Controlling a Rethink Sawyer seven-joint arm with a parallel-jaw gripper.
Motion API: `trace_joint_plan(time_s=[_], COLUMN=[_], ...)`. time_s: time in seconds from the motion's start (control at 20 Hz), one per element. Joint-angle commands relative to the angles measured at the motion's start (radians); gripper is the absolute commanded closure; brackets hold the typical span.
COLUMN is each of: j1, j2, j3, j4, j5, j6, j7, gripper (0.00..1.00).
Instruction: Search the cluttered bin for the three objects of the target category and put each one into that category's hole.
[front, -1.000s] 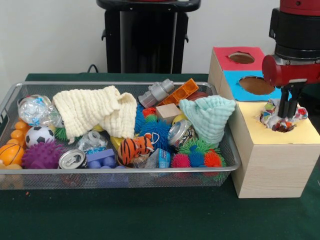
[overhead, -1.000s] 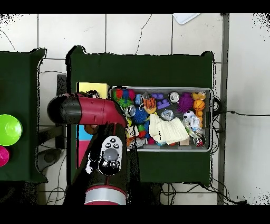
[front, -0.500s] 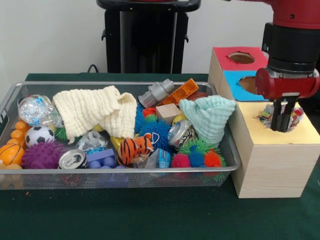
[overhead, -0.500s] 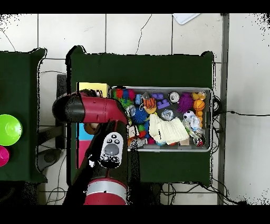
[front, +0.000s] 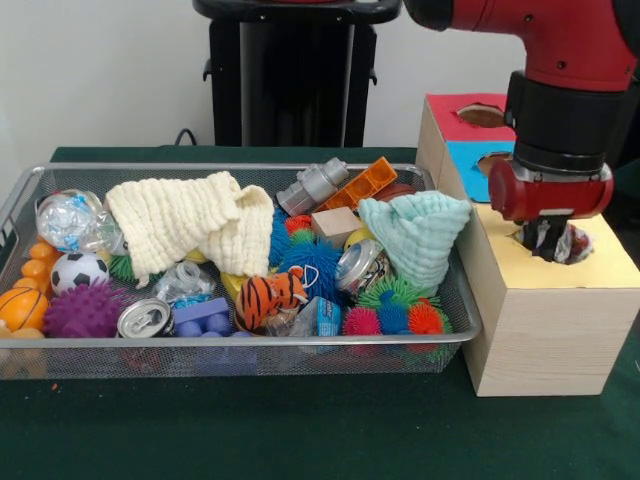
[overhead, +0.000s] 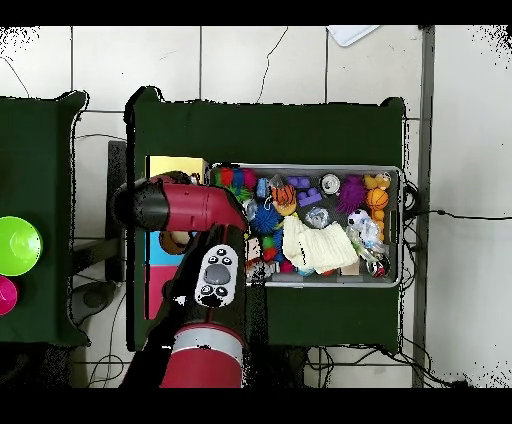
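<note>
The silver wire mesh bin (front: 240, 343) lies at the left, full of toys; it also shows in the overhead view (overhead: 400, 225). The pale wooden box (front: 545, 335) stands to its right. My gripper (front: 548, 240) hangs at the yellow-surround hole (front: 558, 256), under the red wrist (front: 550, 195). A bit of printed white cloth (front: 579, 241) shows in the hole beside the gripper. The gripper is shut. No other printed cloth shows in the bin. In the overhead view my arm (overhead: 190, 205) covers the gripper and the hole.
A cream waffle cloth (front: 190, 222) and a mint-green cloth (front: 418, 232) lie on top of the bin's clutter. The blue-surround hole (front: 494, 161) and the red-surround hole (front: 482, 114) lie behind the yellow one. The black pedestal (front: 290, 70) stands behind the bin.
My wrist has moved left over the yellow surround in the front view. The printed cloth has sunk lower into the hole, and less of it shows.
</note>
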Motion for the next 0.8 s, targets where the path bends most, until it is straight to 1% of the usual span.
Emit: trace_joint_plan(time_s=[0.05,0.15,0.25,0.3,0.4,0.5,0.65,0.8], j1=[-0.052,-0.064,-0.062,-0.077,-0.075,-0.068,-0.068,-0.061], j2=[0.126,0.143,0.171,0.186,0.223,0.240,0.232,0.198], j3=[0.049,0.067,0.064,0.087,0.084,0.072,0.073,0.067], j4=[-0.005,-0.012,-0.030,-0.031,-0.055,-0.069,-0.059,-0.039], j5=[-0.056,-0.055,-0.057,-0.058,-0.059,-0.061,-0.064,-0.063], j6=[-0.076,-0.104,-0.139,-0.176,-0.214,-0.238,-0.245,-0.209], j7=[0.130,0.129,0.134,0.132,0.137,0.141,0.145,0.146], gripper=[1.00,1.00,1.00,1.00,1.00,1.00,1.00,1.00])
